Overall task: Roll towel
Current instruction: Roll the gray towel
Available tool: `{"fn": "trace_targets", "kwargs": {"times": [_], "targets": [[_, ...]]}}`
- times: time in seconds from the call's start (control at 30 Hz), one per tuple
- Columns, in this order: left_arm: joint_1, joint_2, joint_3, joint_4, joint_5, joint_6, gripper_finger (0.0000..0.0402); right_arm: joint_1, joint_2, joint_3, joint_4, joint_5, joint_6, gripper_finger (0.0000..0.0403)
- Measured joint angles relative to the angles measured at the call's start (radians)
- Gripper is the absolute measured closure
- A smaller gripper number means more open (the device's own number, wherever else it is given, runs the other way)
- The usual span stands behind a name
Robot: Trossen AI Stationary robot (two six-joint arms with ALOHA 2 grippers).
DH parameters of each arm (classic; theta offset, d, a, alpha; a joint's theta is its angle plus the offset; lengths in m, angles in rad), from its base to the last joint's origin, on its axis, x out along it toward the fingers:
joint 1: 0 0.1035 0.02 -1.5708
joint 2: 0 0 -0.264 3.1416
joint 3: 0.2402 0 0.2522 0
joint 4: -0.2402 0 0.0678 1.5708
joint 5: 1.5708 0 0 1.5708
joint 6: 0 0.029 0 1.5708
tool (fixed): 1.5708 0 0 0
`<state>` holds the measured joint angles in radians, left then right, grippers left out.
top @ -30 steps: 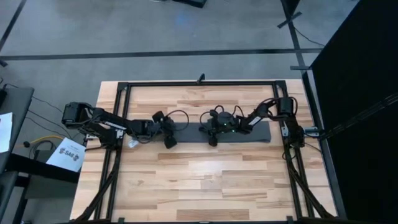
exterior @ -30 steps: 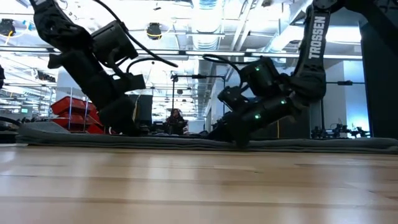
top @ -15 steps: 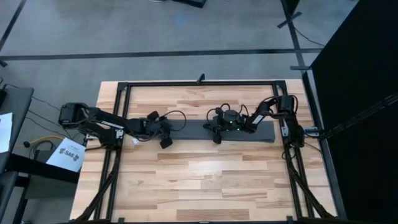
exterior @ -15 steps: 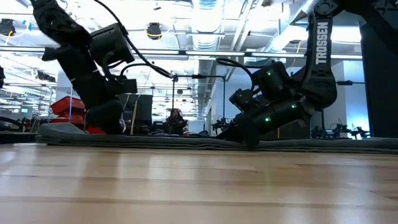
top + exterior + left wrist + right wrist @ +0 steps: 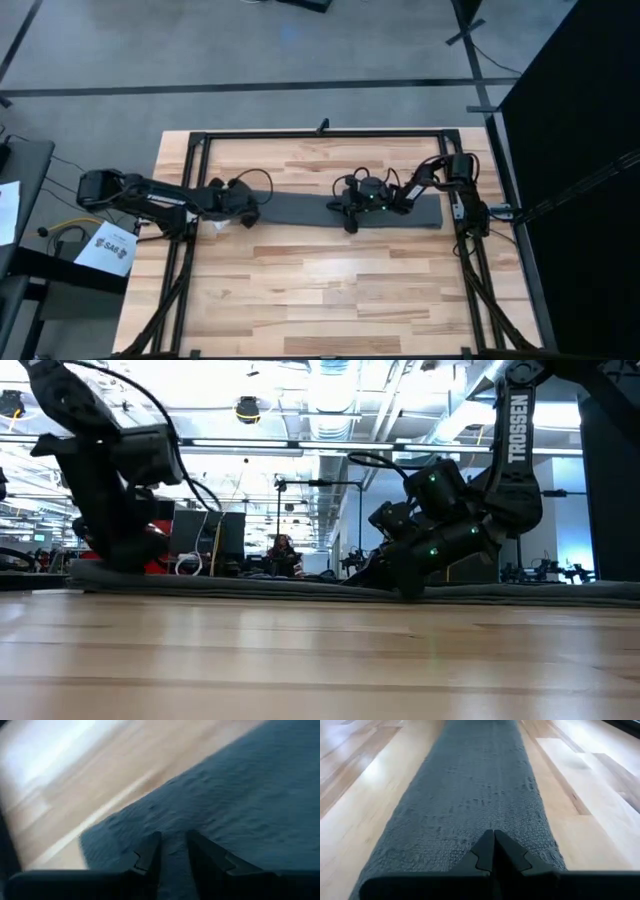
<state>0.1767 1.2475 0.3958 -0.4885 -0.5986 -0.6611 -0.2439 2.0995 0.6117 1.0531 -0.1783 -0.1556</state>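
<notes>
- Wooden tabletop [image 5: 330,290] fills the middle of the high view, with a black frame round it and grey floor above.
- The towel [image 5: 300,208] lies flat as a long dark strip in the upper half of the tabletop. Its long way runs left to right across the picture.
- It is not rolled yet, so I think the job is at its start.
- The left jaws [image 5: 243,213] sit at the left short end of the strip, left of the picture's middle. In the left wrist view the two fingers [image 5: 150,852] stand a little apart with towel between them. I think they are pinching that end, but I cannot be sure.
- The right jaws [image 5: 349,221] sit on the strip, just right of the picture's middle, near the middle of its width. In the right wrist view they are pressed tight together [image 5: 493,851] and rest on the cloth, holding nothing.
- The left arm is the one at an end, so a roll would most likely start there and go right, along the long way.
- From the right jaws, about as much towel lies to the right as to the left.
</notes>
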Motion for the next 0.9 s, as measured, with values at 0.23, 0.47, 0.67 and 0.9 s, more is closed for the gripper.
{"fn": "trace_targets", "kwargs": {"times": [0.23,0.47,0.67,0.9], "targets": [[0.067,-0.003,-0.01,-0.011,-0.095,-0.006,0.032,0.019,0.0,0.0,-0.007,-0.004,-0.031,0.0403],[0.074,-0.002,-0.01,-0.046,-0.098,0.0,0.032,0.019,0.0,0.0,-0.01,-0.009,-0.048,0.0403],[0.04,-0.024,0.042,-0.108,-0.087,0.001,0.032,0.021,-0.054,-0.006,-0.055,-0.013,-0.07,0.0403],[-0.033,-0.142,0.117,-0.168,-0.092,0.001,0.032,0.03,-0.169,0.003,-0.168,-0.014,-0.101,0.0403]]}}
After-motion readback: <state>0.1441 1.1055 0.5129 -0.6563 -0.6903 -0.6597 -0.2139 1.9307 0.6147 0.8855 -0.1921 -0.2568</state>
